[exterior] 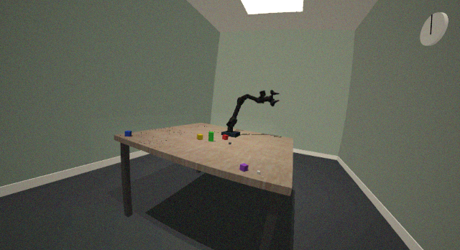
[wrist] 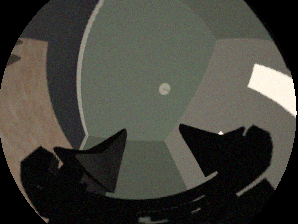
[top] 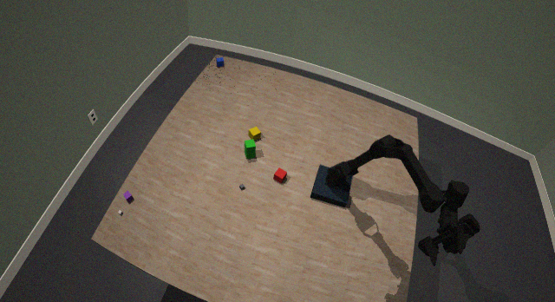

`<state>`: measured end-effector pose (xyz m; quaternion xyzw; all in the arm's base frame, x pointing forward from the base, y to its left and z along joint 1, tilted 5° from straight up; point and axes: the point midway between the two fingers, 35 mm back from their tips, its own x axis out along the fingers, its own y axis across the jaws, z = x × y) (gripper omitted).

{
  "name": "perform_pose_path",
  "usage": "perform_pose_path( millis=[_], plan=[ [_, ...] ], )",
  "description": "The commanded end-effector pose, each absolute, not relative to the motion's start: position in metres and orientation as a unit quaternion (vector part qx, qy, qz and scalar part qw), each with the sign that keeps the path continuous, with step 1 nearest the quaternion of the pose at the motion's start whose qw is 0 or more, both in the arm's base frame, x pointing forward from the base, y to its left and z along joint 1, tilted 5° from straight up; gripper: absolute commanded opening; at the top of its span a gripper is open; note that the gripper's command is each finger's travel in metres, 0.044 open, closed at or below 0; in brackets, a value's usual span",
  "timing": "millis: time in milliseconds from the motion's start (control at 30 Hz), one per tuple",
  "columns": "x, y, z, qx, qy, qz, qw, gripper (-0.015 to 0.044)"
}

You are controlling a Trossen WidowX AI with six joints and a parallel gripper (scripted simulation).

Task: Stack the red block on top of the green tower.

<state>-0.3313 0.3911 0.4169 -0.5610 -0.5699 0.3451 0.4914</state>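
The red block lies on the table between the arm's base and the green tower. The green tower stands upright, with nothing on its top. My gripper is open and empty. It is raised high on the far side of the base from the blocks, well away from both. Neither the red block nor the tower shows in the wrist view.
A yellow block lies close beside the tower. A small dark cube lies near the red block. A blue block, a purple block and a tiny white cube lie near the table's edges.
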Motion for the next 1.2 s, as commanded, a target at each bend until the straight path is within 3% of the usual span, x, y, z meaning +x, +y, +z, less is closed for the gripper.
perform_pose_path(
  millis=[0, 367, 767, 1167],
  plan=[
    [-0.331, 0.392, 0.417, -0.561, -0.57, 0.345, 0.491, 0.0426],
    [-0.271, 0.445, 0.399, -0.581, -0.547, 0.357, 0.485, 0.044],
    [-0.138, 0.498, 0.352, -0.608, -0.418, 0.411, 0.535, 0.044],
    [0.004, 0.498, 0.298, -0.613, -0.24, 0.45, 0.604, 0.044]
  ],
)
